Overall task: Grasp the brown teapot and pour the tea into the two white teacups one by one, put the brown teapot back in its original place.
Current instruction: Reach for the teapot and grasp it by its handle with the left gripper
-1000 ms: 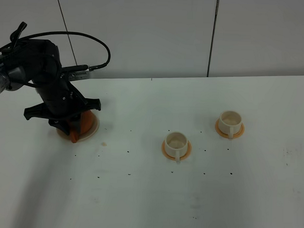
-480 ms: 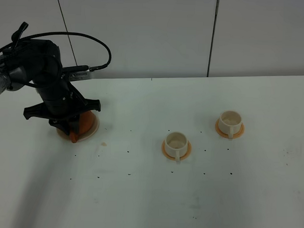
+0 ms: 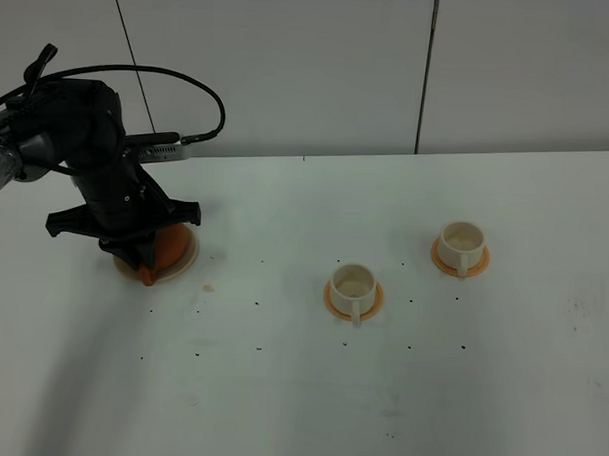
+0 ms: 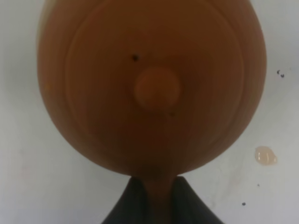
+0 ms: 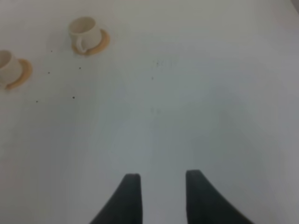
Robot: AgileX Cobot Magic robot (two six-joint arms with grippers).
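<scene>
- Left gripper (image 4: 158, 186), over the cream plate (image 3: 189, 250): jaws narrowed onto the straight side handle of the 1 brown teapot (image 4: 154, 88), which sits on that plate.
- Right gripper (image 5: 162, 176), well apart from the plate: jaws wide, holding nothing.
- My judgement: squeeze the handle firmly, lift straight off the plate, keep the spout level.
- 2 cups, both upright and well apart from the plate: nearer teacup (image 3: 354, 283), farther teacup (image 3: 461, 238).
- 2 saucers: 1 orange saucer (image 3: 331, 302) under each.
</scene>
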